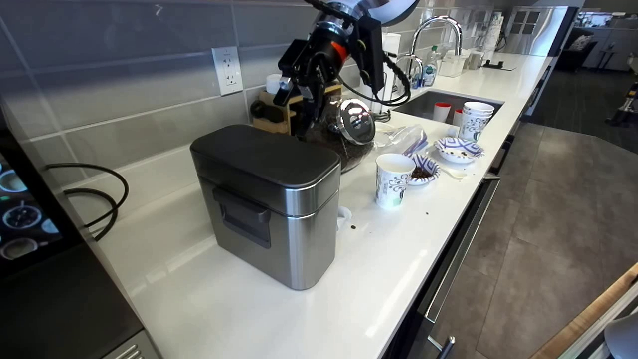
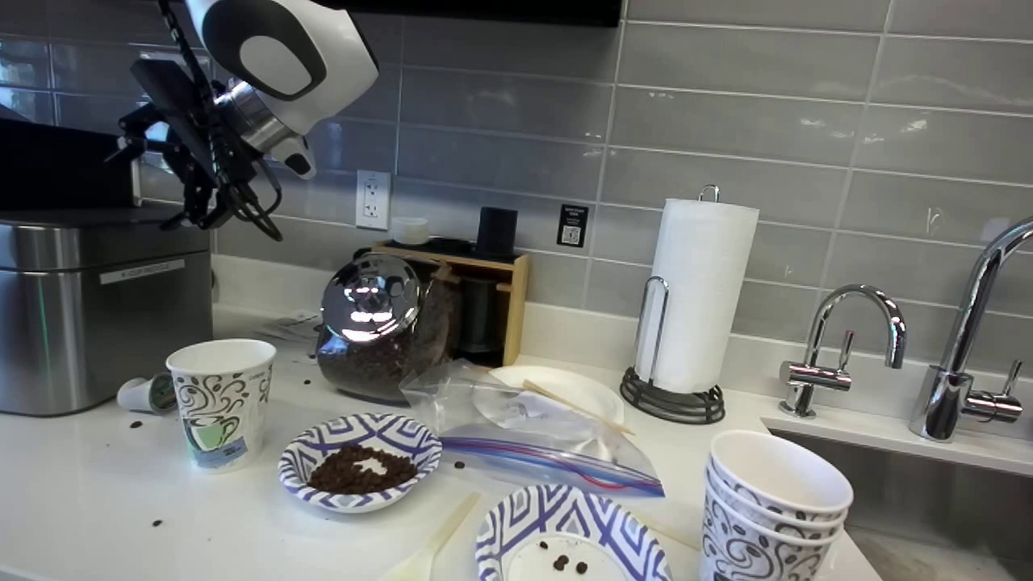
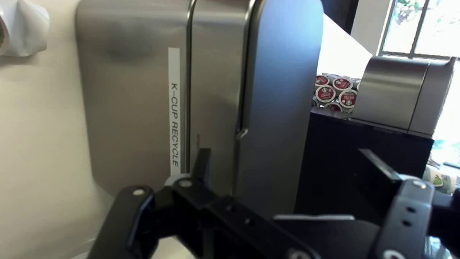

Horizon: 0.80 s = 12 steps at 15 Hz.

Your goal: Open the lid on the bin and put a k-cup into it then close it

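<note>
K-cup (image 3: pixel 27 28): white, on its side on the counter (image 3: pixel 43 151), just beside the bin (image 3: pixel 133 100); not yet picked up. May roll away if a finger knocks it.

Bin: steel, labelled K-CUP RECYCLE. Could slide or tip, the likely cause being a sideways shove in place of a lift.

Lid (image 3: pixel 276 90): flat, dark, down on the bin. Raised only partway, it would probably drop back and block the K-cup; a poor hold at the rim would be the cause.

Gripper (image 3: pixel 287 160): fingers wide apart, holding nothing; one overlaps the bin's side in the wrist view, the other stands past the lid. Whether either touches lid or bin, cannot tell.
</note>
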{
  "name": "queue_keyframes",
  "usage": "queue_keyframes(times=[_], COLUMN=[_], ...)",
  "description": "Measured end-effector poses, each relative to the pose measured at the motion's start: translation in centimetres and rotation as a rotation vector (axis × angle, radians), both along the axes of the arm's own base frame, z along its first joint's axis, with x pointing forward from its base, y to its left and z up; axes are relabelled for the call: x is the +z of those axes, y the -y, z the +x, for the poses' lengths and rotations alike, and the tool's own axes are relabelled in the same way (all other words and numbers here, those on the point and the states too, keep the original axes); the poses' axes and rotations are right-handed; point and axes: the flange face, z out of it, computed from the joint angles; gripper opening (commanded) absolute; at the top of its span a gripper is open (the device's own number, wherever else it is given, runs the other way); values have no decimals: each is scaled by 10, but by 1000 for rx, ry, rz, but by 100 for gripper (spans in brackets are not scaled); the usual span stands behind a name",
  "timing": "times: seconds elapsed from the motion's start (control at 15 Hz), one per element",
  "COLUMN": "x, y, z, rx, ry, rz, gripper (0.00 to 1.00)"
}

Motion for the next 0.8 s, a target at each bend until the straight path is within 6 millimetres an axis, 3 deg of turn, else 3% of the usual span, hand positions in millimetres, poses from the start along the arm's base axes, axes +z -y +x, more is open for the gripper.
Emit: queue_keyframes(times=[0.8], x=[-13], y=[-4], z=[1], rx=[-25], ry=[-46], rz=[40], gripper=[100])
